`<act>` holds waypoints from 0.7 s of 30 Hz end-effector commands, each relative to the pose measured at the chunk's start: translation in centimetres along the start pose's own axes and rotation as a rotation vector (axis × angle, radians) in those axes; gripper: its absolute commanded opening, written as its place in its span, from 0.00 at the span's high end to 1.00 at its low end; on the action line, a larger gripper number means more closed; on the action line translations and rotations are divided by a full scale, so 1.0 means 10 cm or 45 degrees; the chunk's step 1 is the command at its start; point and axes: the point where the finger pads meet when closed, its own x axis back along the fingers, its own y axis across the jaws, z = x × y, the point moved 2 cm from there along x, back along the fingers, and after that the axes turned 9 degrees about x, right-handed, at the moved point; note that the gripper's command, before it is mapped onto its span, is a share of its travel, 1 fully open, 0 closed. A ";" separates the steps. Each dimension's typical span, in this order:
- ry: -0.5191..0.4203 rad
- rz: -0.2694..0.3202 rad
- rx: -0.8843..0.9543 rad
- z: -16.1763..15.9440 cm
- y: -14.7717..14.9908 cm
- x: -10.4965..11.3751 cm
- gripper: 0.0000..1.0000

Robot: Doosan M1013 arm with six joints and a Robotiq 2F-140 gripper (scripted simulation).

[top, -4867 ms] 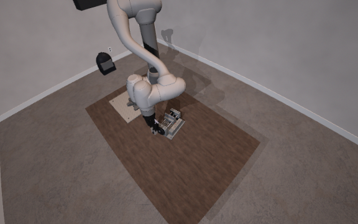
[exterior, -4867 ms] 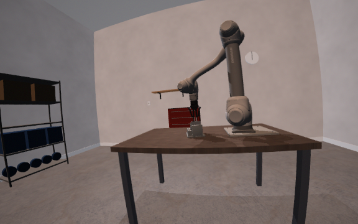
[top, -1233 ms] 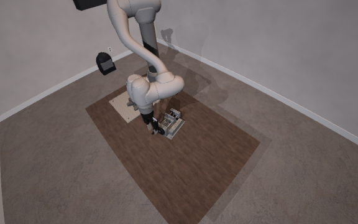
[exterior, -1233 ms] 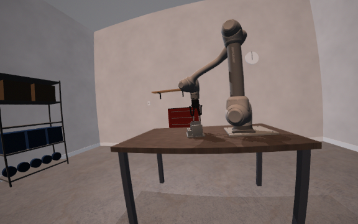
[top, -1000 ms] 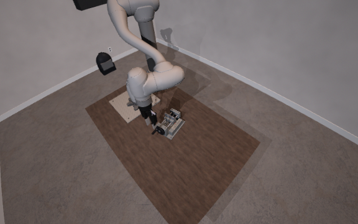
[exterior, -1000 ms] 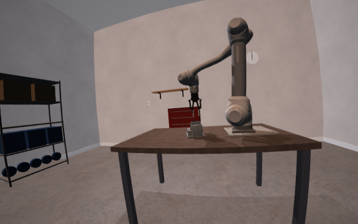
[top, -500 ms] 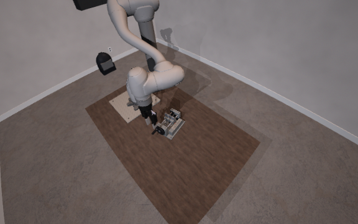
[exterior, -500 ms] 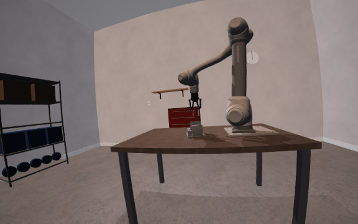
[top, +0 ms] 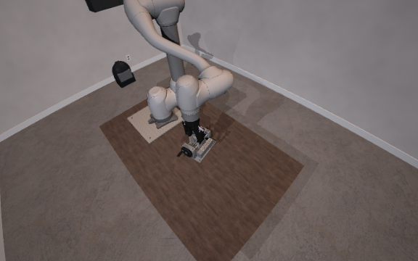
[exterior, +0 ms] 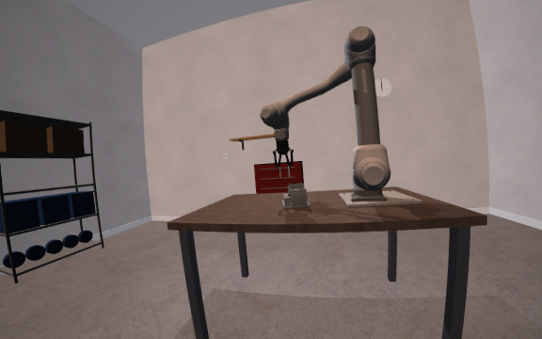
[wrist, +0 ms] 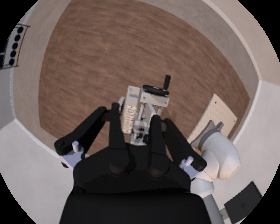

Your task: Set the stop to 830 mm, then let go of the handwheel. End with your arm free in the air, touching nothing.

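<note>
The stop device (top: 197, 146), a small grey block with a scale, sits on the brown table top. Its black handwheel (top: 185, 153) with a crank handle is on the end facing the table's left long edge in the top view. In the wrist view the device (wrist: 145, 111) lies below the fingers, with the handwheel (wrist: 165, 86) at its far end. My gripper (exterior: 282, 162) hangs above the device (exterior: 295, 197), clear of it, pointing down. Its fingers stand partly apart with nothing between them. I cannot read the scale.
The robot base stands on a light plate (top: 154, 123) beside the device. A red tool cabinet (exterior: 278, 177) stands behind the table, a shelf rack (exterior: 36, 188) by the left wall. The table edges are well away from the device.
</note>
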 end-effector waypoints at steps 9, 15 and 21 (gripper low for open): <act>0.000 0.000 0.000 -0.20 -0.31 -0.01 0.67; 0.000 0.000 0.000 -0.20 -0.31 -0.04 0.67; 0.000 0.000 0.000 -0.20 -0.31 -0.04 0.67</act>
